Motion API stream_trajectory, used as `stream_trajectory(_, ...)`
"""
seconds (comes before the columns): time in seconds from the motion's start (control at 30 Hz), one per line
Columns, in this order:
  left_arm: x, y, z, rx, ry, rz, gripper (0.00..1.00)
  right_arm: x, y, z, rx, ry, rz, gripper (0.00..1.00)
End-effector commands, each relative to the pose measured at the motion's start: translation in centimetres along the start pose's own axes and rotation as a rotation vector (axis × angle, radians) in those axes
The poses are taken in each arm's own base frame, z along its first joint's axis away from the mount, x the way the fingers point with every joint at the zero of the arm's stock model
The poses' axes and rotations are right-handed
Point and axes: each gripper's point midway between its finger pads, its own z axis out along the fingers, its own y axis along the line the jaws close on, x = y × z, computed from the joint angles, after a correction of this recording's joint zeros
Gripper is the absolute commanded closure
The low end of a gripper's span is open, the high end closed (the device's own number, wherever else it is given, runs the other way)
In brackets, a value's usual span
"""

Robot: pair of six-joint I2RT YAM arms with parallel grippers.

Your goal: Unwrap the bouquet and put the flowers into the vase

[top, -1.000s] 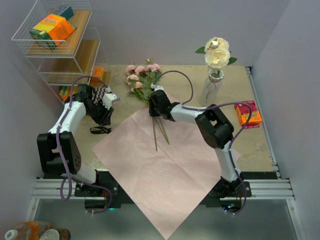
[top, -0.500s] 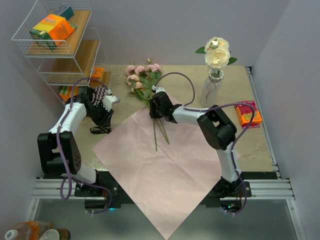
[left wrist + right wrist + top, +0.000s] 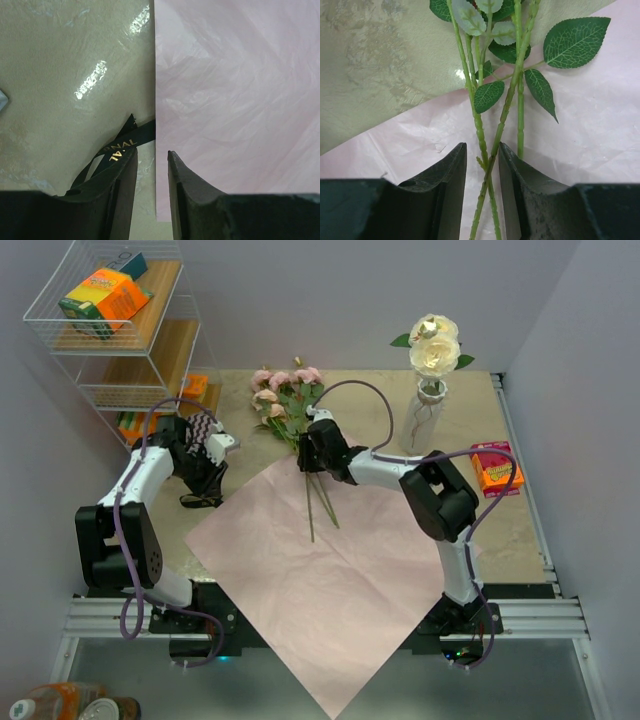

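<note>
From where I'm driving, my left tool (image 3: 151, 155) is cracked open a bit with nothing in the gap. It hangs over the left edge of the lilac paper (image 3: 225, 100), and the black ribbon (image 3: 122, 145) lies on the counter (image 3: 60, 65) by its left finger. My right tool (image 3: 482, 150) is part spread too, straddling the crossed stems of the flowers (image 3: 512, 85), which look loose in there. In the overhead view the pink heads sit upper middle, and the vase (image 3: 425, 418) stands upper right with two cream roses (image 3: 436, 348) in it.

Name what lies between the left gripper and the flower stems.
The spread pink paper, plain in the top view: the stems lie on it, the left gripper near its edge.
</note>
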Motion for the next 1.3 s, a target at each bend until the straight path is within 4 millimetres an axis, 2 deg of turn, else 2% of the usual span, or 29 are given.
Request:
stream_trajectory(0.0, -0.3, 0.4, -0.7, -0.026, -0.020, 0.030, 0.64, -4.2, 0.4, -0.5, -0.013, -0.100, 0.055, 0.67)
stream_trajectory(0.2, 0.1, 0.2, -0.4, -0.021, -0.013, 0.028, 0.65, -4.9, -0.1, 0.0, -0.006, -0.115, 0.068, 0.72)
stream_trajectory(0.33, 0.0, 0.3, -0.5, -0.026, -0.018, 0.033, 0.65, -4.3, -0.1, 0.8, -0.007, -0.094, 0.063, 0.73)
stream_trajectory(0.47, 0.1, 0.4, -0.6, -0.032, -0.012, 0.033, 0.65, -4.1, 0.2, 0.9, -0.019, -0.088, 0.063, 0.73)
stream_trajectory(0.7, 0.0, 0.4, -0.5, -0.033, -0.014, 0.036, 0.65, -3.2, -0.5, 1.1, 0.007, -0.070, 0.066, 0.73)
stream_trajectory(0.87, 0.1, 0.5, -0.6, -0.036, -0.013, 0.036, 0.66, -2.6, -0.8, 1.2, 0.013, -0.053, 0.070, 0.72)
stream_trajectory(1.03, 0.0, 0.6, -0.8, -0.047, -0.013, 0.040, 0.66, -1.4, -1.3, 2.2, 0.025, -0.024, 0.072, 0.66)
stream_trajectory(1.27, -0.1, 0.6, -0.9, -0.046, -0.011, 0.040, 0.66, -1.8, -2.4, 2.9, 0.086, -0.048, 0.059, 0.66)
